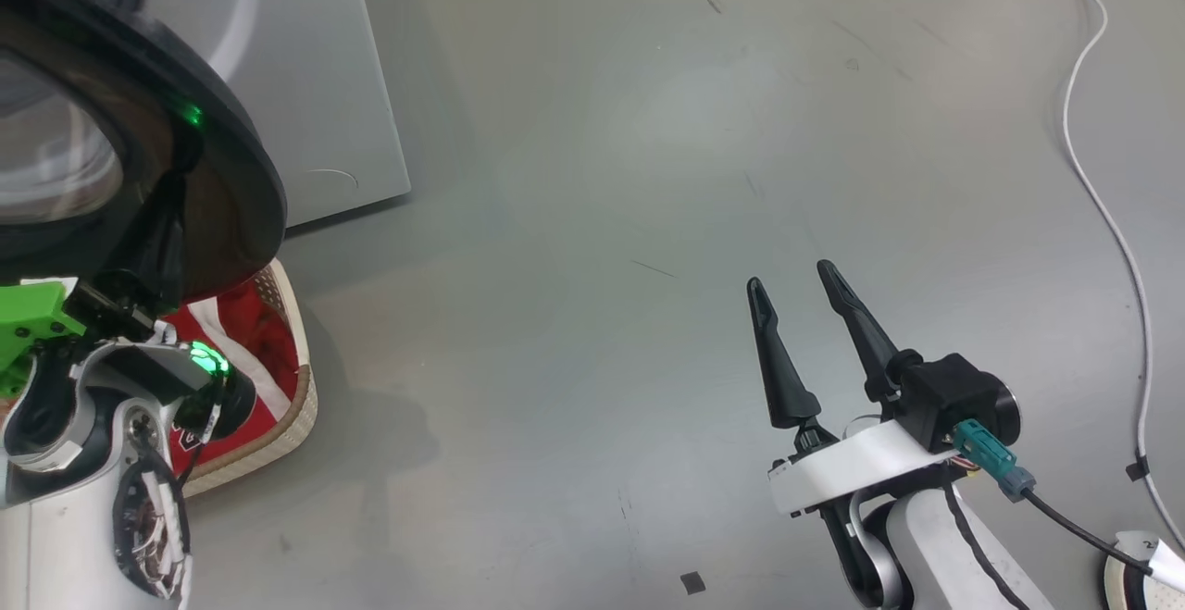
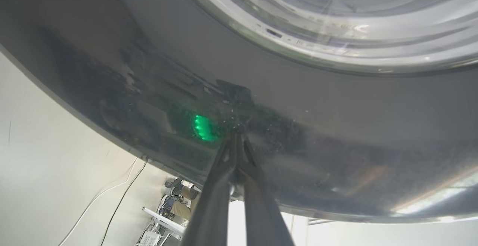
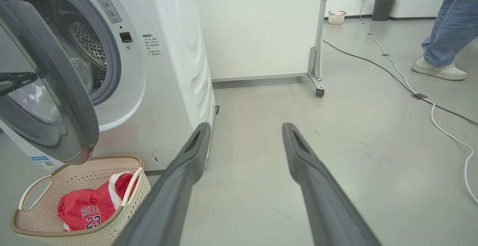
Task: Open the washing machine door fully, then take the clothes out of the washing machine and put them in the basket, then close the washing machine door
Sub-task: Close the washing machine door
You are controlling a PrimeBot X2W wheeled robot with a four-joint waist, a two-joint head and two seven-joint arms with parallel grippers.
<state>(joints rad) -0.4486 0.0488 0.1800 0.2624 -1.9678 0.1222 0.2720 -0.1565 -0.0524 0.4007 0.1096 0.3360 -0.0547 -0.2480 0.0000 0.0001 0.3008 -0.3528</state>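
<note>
While the Bulls jersey [image 3: 87, 208] lies in the basket [image 3: 136, 199], the left gripper [image 2: 237, 141], pressed together, seemingly touches the washer door [image 2: 336, 126]; the right gripper [image 3: 246, 126] is spread.

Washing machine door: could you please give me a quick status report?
Left hand shut, tips on washing machine door rim. Right hand open, empty. Red jersey in basket. Basket under door's lower edge.

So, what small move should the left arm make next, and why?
Probably push the washing machine door shut with the left gripper: its closed tips touch the black rim, the clothes lie in the basket, the door stands open.
</note>
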